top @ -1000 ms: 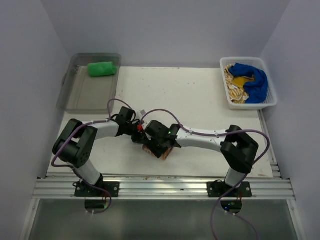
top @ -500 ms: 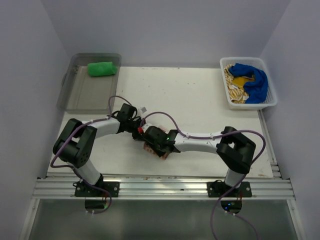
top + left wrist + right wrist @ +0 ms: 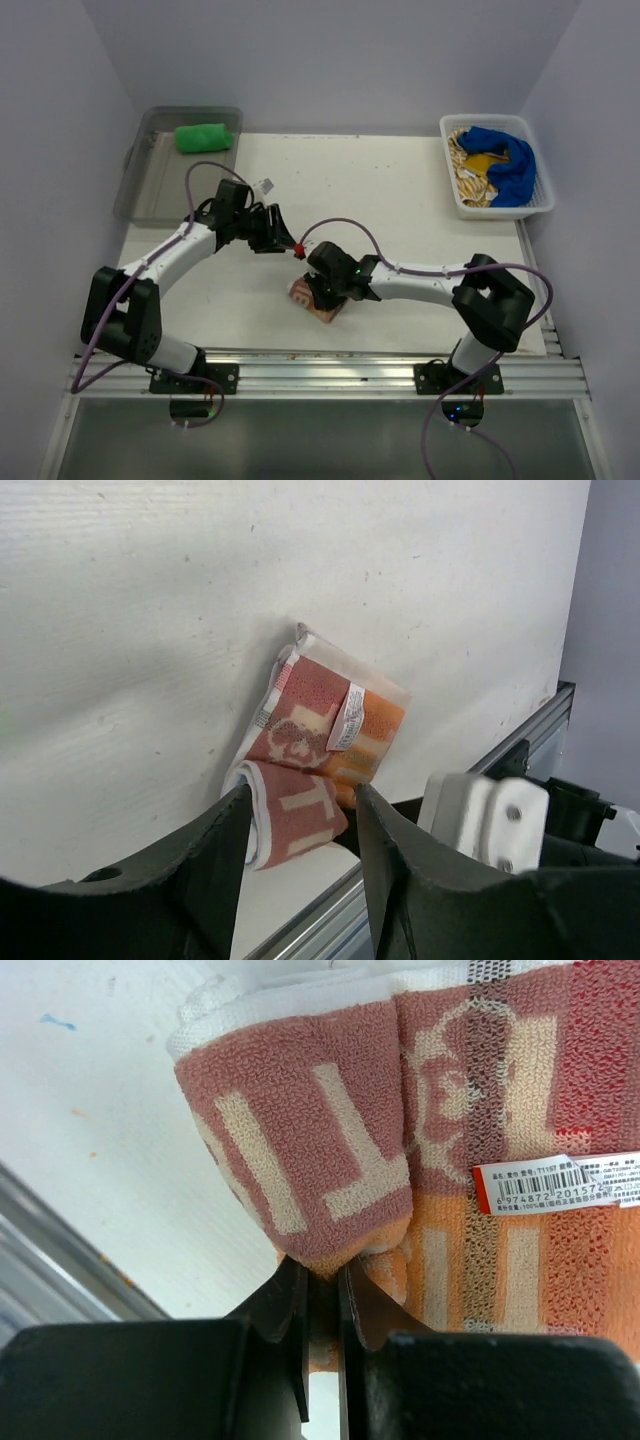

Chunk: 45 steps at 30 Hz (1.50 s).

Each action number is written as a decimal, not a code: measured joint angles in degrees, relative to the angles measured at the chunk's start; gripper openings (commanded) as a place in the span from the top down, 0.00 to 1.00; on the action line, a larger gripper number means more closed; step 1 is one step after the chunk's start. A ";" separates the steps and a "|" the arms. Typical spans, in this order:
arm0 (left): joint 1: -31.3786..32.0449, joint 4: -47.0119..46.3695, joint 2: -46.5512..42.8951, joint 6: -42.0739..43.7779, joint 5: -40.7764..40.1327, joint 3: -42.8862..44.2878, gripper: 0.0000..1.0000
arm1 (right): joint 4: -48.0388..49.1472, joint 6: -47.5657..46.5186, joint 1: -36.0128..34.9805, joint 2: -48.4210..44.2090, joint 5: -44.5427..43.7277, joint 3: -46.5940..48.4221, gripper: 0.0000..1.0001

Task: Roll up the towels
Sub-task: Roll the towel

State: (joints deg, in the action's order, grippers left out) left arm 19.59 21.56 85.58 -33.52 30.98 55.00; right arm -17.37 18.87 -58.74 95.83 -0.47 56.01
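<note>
From above, the orange-and-white towel (image 3: pixel 312 300) lies partly rolled at the table's near edge, under the right gripper (image 3: pixel 325 292). Left wrist: the left gripper (image 3: pixel 300 805) hovers parted, empty. Right wrist: nearly closed jaws pinch the roll's lip, seemingly only the outer layers, so keep the turns tight and even.

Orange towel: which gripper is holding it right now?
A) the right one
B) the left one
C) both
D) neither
A: the right gripper is pinched shut on an edge of the orange towel, while the left gripper stands open and apart from it.
</note>
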 measured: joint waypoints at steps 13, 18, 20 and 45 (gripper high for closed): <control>-1.42 1.22 -10.43 -0.35 -0.31 -8.28 0.20 | 14.86 11.72 11.37 -1.97 25.35 -10.29 1.00; 0.57 0.33 -10.45 -0.50 0.00 -11.67 0.19 | 19.67 16.22 14.64 -1.22 33.20 -12.46 1.00; 1.68 -0.42 -10.45 -0.98 0.20 -12.63 0.19 | 21.59 17.86 15.89 -0.52 35.93 -13.22 1.00; 8.46 -8.87 -1.33 -6.54 -0.72 -13.03 0.70 | 29.46 22.71 18.56 4.04 43.76 -15.19 0.88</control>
State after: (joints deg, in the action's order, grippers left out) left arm 28.05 12.69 84.25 -40.05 30.26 41.98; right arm 12.10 41.58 -40.18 99.88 43.29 40.82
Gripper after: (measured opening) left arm 0.344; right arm 0.099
